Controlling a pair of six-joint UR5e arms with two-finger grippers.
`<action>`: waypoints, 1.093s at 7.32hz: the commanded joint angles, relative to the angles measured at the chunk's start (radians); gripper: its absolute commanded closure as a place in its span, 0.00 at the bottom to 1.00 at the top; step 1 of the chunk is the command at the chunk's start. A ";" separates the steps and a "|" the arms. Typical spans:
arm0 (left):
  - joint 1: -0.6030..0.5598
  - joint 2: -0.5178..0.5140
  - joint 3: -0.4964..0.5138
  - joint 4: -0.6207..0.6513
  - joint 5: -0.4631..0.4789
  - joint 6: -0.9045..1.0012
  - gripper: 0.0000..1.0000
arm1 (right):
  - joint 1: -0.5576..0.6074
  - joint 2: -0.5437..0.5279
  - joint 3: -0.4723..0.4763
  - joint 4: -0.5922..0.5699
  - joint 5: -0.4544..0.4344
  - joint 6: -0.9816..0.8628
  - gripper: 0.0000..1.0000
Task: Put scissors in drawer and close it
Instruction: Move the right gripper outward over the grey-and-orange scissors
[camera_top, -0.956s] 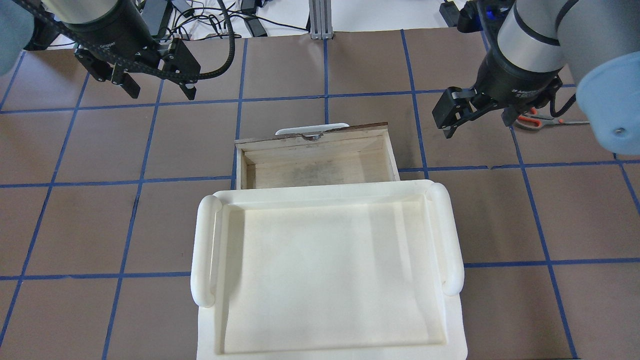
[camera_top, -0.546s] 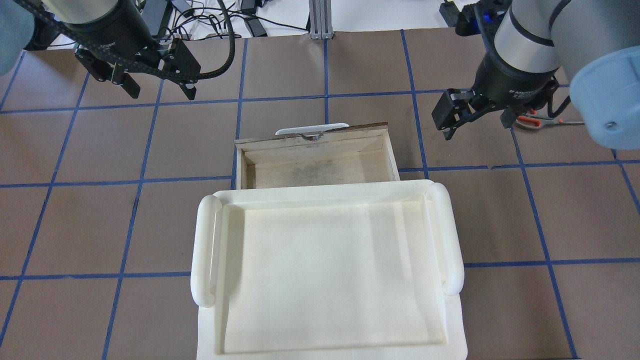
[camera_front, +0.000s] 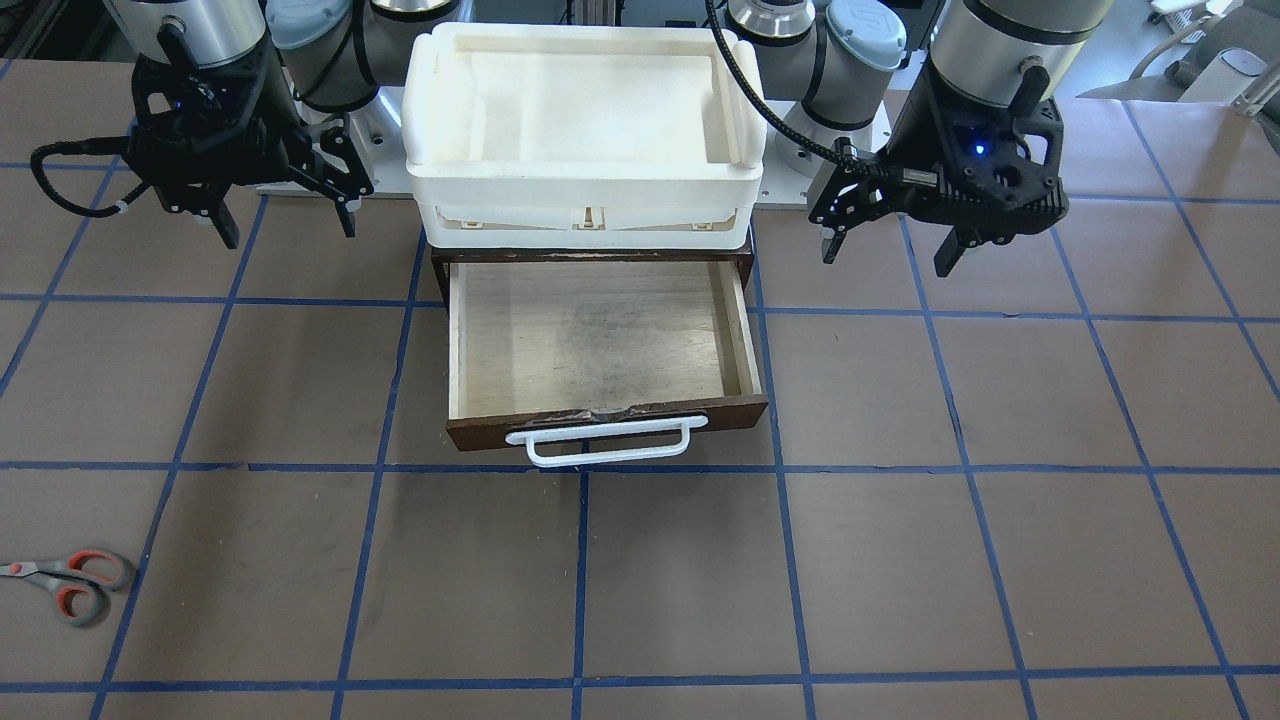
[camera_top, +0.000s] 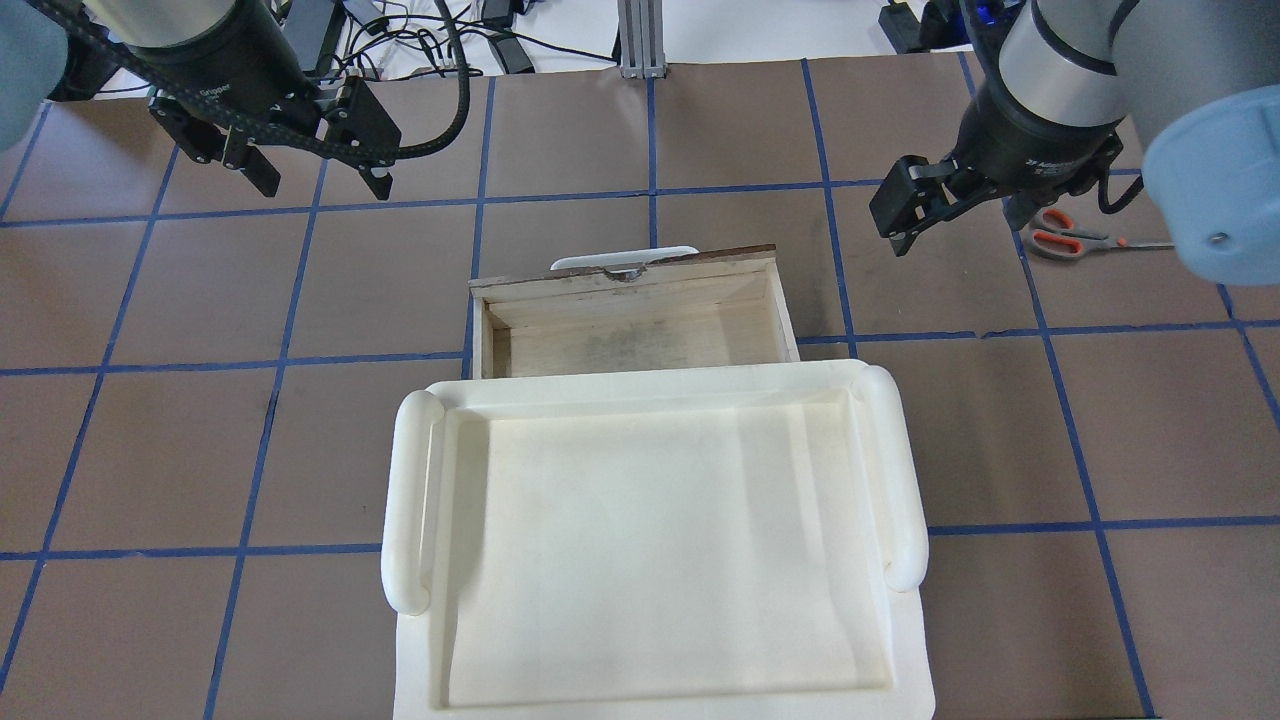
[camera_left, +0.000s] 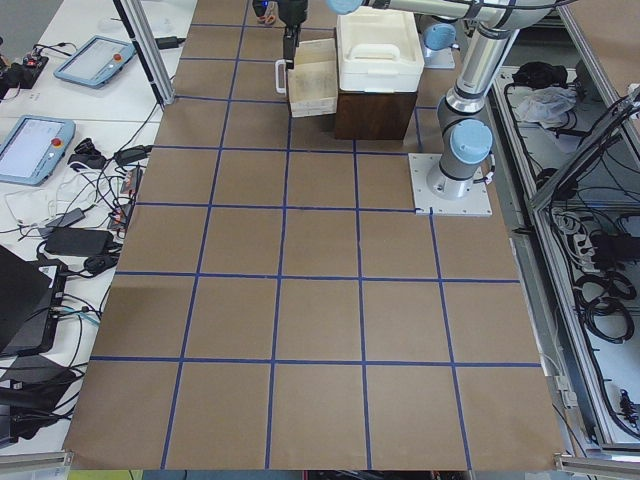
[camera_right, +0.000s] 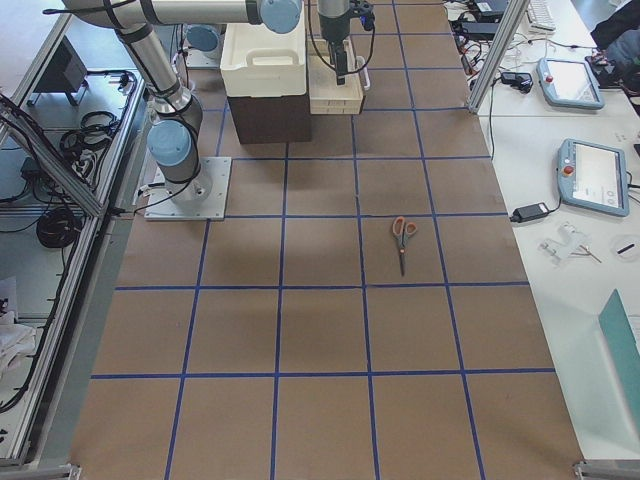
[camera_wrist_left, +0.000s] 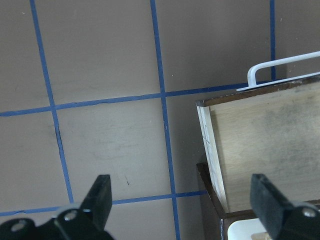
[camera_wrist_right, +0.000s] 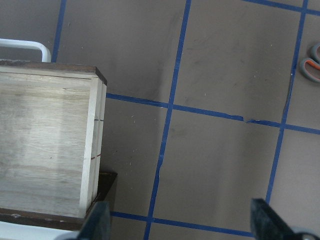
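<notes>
"gripper" lettering (camera_top: 214, 95) on left arm (camera_top: 190, 35)

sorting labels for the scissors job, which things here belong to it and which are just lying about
For the job: drawer, open and empty; scissors, on the table outside it; right gripper, open, on the scissors' side.
Lying about: white tray atop the cabinet; tablets beside the table.

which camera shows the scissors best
Exterior right: the scissors lie whole and unblocked, though small. Front-facing shows the handles larger but crops the blades at the frame edge; overhead shows them close beside the right arm; right wrist catches only a handle loop. Exterior left and left wrist miss them.
</notes>
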 joint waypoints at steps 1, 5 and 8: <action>0.000 -0.004 0.000 0.000 0.000 0.000 0.00 | -0.037 0.002 -0.003 -0.014 0.002 -0.093 0.00; 0.000 -0.003 0.000 0.000 0.000 0.000 0.00 | -0.236 0.063 -0.001 -0.063 0.013 -0.533 0.00; 0.000 -0.006 0.000 0.000 0.000 0.000 0.00 | -0.365 0.189 -0.004 -0.150 0.014 -0.930 0.00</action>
